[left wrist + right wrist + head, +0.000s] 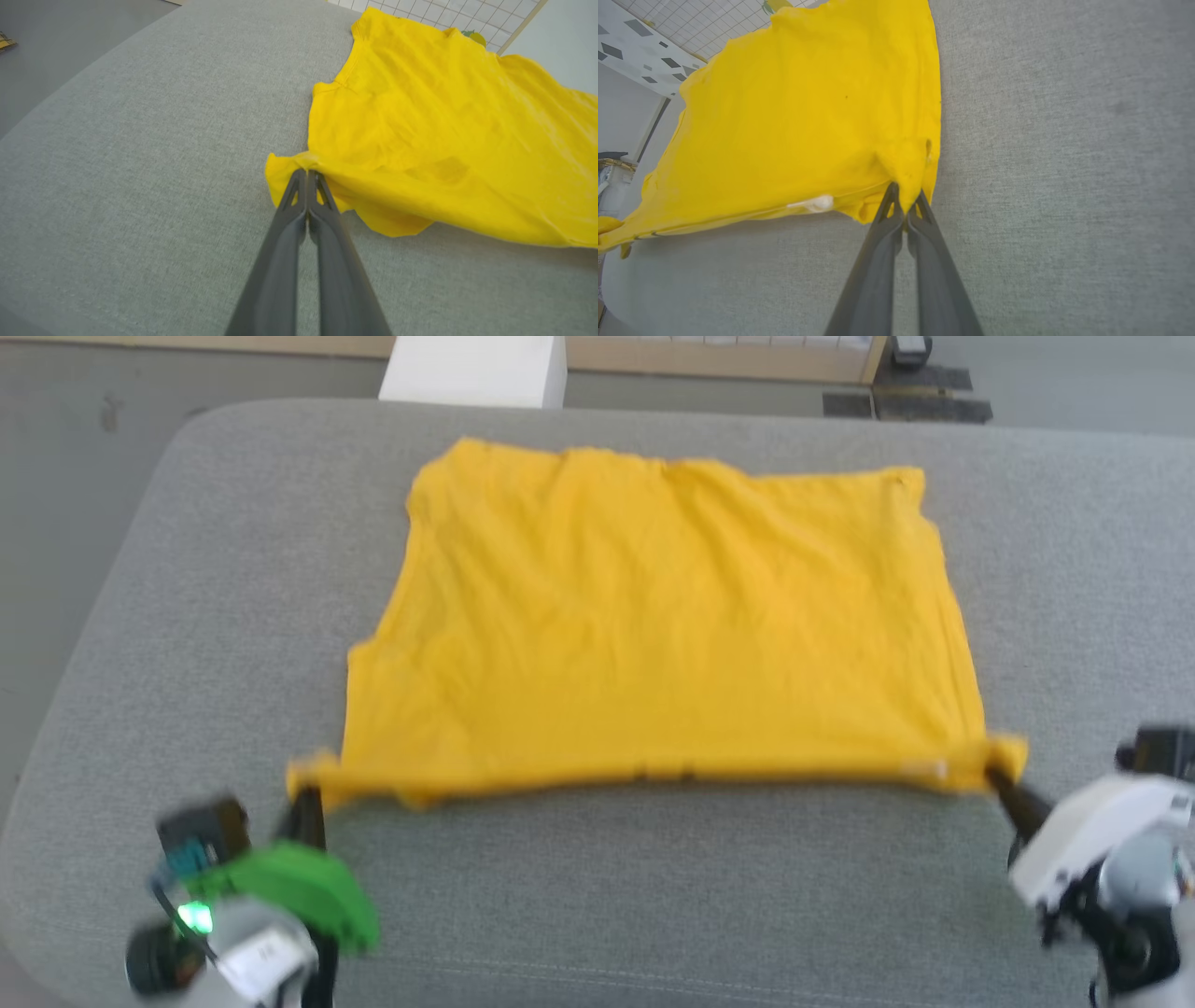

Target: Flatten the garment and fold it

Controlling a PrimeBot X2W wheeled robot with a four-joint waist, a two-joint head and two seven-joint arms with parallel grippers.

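Both grippers sit closest to the head camera, at the near edge of the grey padded surface (653, 896).

Left gripper (306, 795): green housing behind it, dark fingers pointing up that view. From the left wrist camera I read the two fingers pressed together at their tips (307, 171), with a bunched corner of the garment (444, 130) pinched between them. Clamped on cloth.

Right gripper (994, 773): white housing, fingers angled up and to the left. Right wrist camera shows the tips (906, 191) closed onto a puckered fold at the garment's (808, 116) other near corner. Clamped on cloth too.

Garment (653, 616): bright yellow, spread over the middle of the surface, roughly rectangular, plain side up. The near edge runs taut between the two grippers. In both wrist views that edge is raised slightly off the surface, with shadow beneath it. The far edge lies flat toward the back of the pad. Shallow wrinkles cross the fabric. A small white tag (815, 204) shows on the near edge, just beside the right gripper.

Surroundings: white box (476, 369) beyond the far edge of the surface; a white wire grid panel (448, 14) behind the garment in the left wrist view.

The head view is slightly blurred, so I cannot make out fine seams.
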